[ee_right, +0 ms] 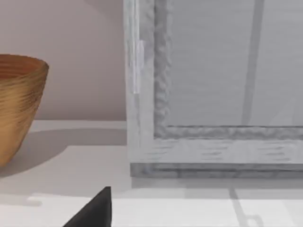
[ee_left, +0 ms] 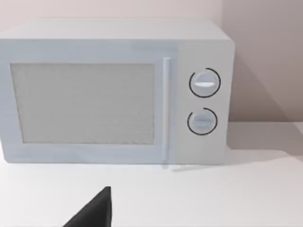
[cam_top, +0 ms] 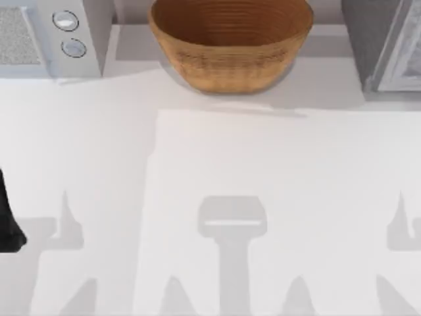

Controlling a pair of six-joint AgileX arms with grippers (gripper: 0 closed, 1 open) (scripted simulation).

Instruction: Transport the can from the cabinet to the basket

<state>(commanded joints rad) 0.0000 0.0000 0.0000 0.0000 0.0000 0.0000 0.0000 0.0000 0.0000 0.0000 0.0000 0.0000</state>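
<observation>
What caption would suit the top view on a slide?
Wicker basket at the table's back middle, white microwave back left, grey cabinet back right, door closed.

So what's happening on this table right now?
Nothing is being handled yet. A wicker basket stands at the back middle of the table, a white microwave at the back left and a grey cabinet, door shut, at the back right. The left arm waits at the table's left edge.
</observation>
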